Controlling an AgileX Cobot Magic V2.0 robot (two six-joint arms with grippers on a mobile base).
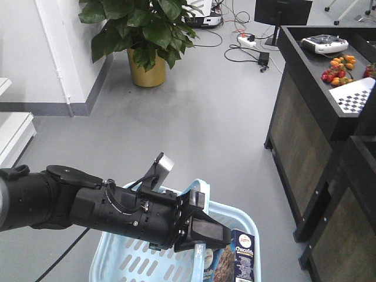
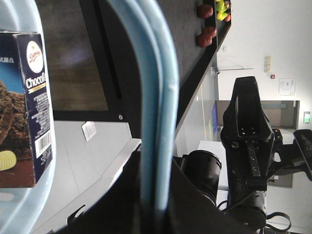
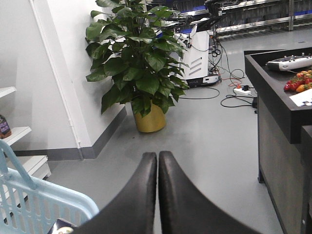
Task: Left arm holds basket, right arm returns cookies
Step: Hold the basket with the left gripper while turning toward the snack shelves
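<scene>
**Basket held by its handle, cookies carton inside, right jaws closed on nothing**

Item 1. Left gripper (image 1: 198,230): black wedge type at the end of the left arm (image 1: 88,205), which reaches in from the left edge of the front view. The jaws are clamped on the basket's handle (image 2: 160,122). In the left wrist view, the pale blue bar runs down between the two dark jaw faces and is pinched at the lower edge of the frame.

Item 2. Right gripper (image 3: 158,158): two black fingers (image 3: 141,200) pressed flat against each other along their whole length, with no gap and nothing between them. They are over grey floor and touch nothing. A corner of the basket is low and to the left of them.

Item 3. Basket (image 1: 138,261): light blue plastic with oval slots in its wall. It sits at the bottom of the front view, under the left gripper.

Item 4. Cookies carton (image 1: 244,258): inside the basket on its right-hand side, near the rim and close beside the left gripper. It is a dark navy box with a round white logo at the top, white lettering beginning "Choco", a chocolate cookie picture and a barcode on the narrow side. It stands upright in the front view.

Item 5. Surroundings: a potted plant (image 1: 147,35) by the white wall, and a black counter (image 1: 311,70) on the right carrying fruit (image 1: 338,67).
</scene>
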